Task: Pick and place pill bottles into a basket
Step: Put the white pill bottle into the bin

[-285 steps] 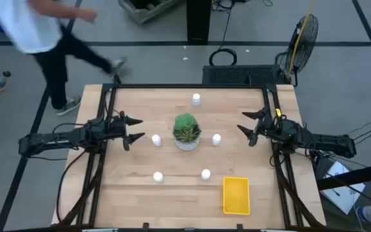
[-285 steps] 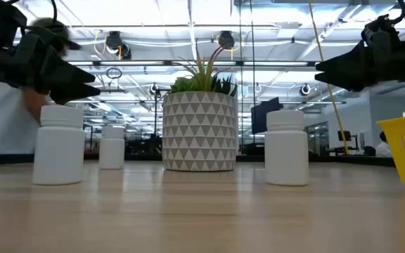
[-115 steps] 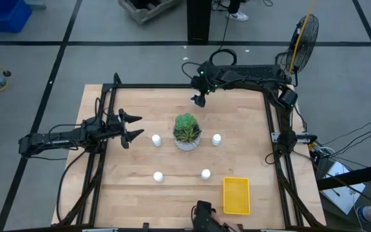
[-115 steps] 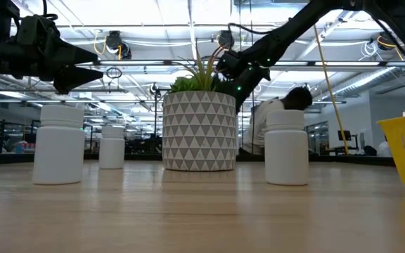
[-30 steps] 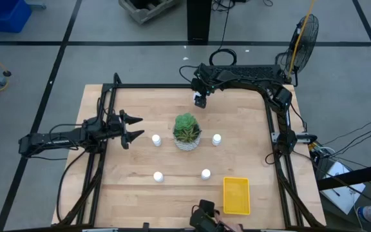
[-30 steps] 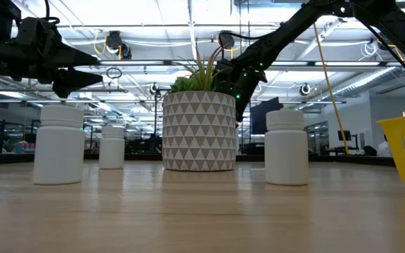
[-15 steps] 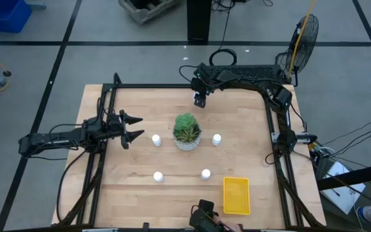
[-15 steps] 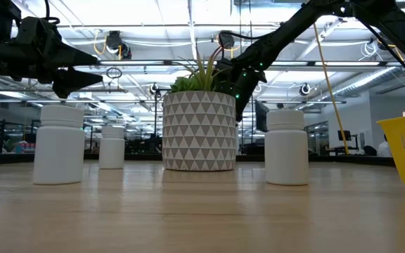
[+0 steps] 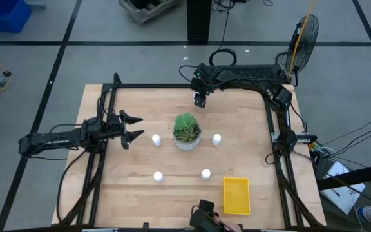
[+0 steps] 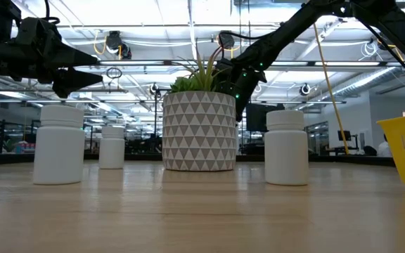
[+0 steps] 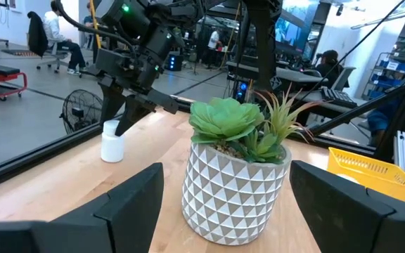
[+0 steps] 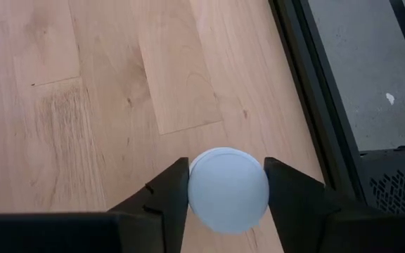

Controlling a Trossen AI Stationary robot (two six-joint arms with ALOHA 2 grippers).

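Observation:
Several white pill bottles stand upright on their bases on the wooden table: two either side of the plant pot point(image 9: 156, 139) point(image 9: 216, 138) and two nearer the front point(image 9: 158, 176) point(image 9: 205, 174). One more pill bottle point(image 12: 228, 190) stands near the far edge, and my right gripper point(image 9: 199, 99) is shut on it. The yellow basket point(image 9: 236, 195) sits at the near right. My left gripper point(image 9: 134, 127) hovers open at the table's left side, level, pointing at the plant. My right gripper pinches the far bottle's top point(image 12: 195, 184) between its two fingers, one finger point(image 12: 171, 188) on each side of the round cap. The fingers slant down from the far side. The bottle stands upright with its base point(image 11: 111, 157) on the table.
A potted green plant point(image 9: 187, 131) in a white patterned pot point(image 10: 199, 131) stands mid-table between the bottles. A black frame rail point(image 12: 308, 91) runs along the far edge close to the held bottle. A dark device point(image 9: 205, 216) pokes in at the near edge.
My right gripper's fingers have drawn in onto the far bottle after the arm moved across and down to it. The bottle has not left its spot.

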